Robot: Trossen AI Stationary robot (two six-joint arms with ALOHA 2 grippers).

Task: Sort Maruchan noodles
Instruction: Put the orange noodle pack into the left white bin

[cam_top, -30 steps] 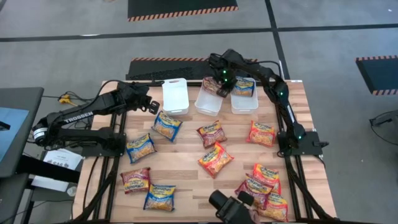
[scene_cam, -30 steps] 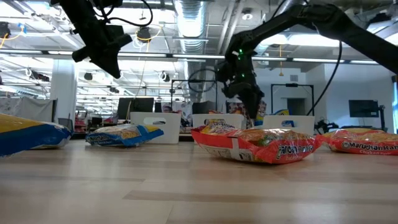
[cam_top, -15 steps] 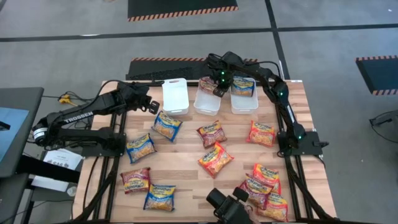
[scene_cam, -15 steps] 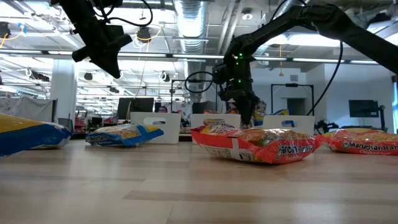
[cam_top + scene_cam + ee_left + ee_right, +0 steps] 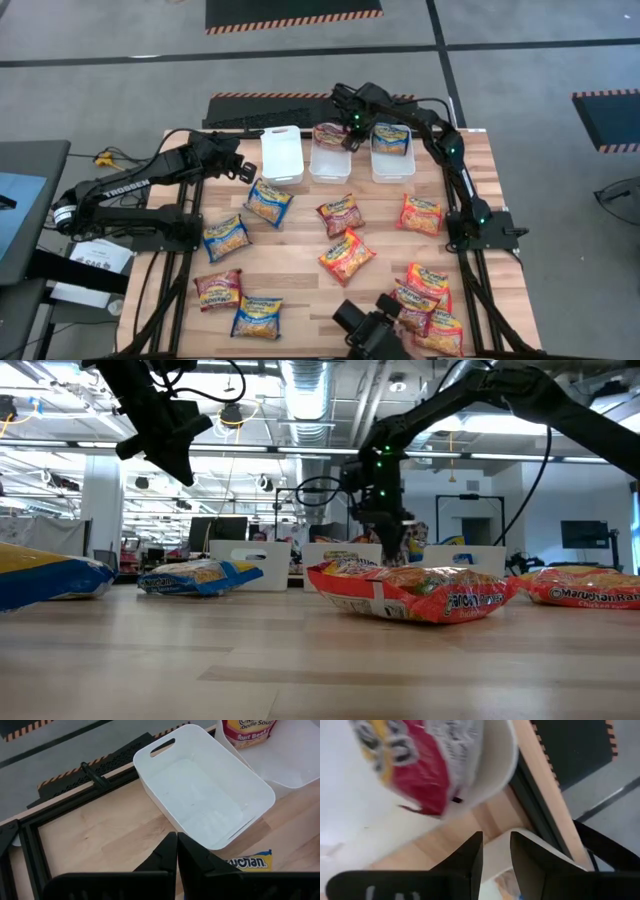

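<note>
We see three bins in a row at the bench's (image 5: 300, 260) far edge: left bin (image 5: 282, 155), middle bin (image 5: 330, 160), right bin (image 5: 392, 152). One packet (image 5: 330, 135) sits in the middle bin's far end, another (image 5: 391, 138) in the right bin. Remaining packets (image 5: 347, 255) lie spread across the bench nearer us, a cluster (image 5: 425, 300) at the near right corner.
</note>
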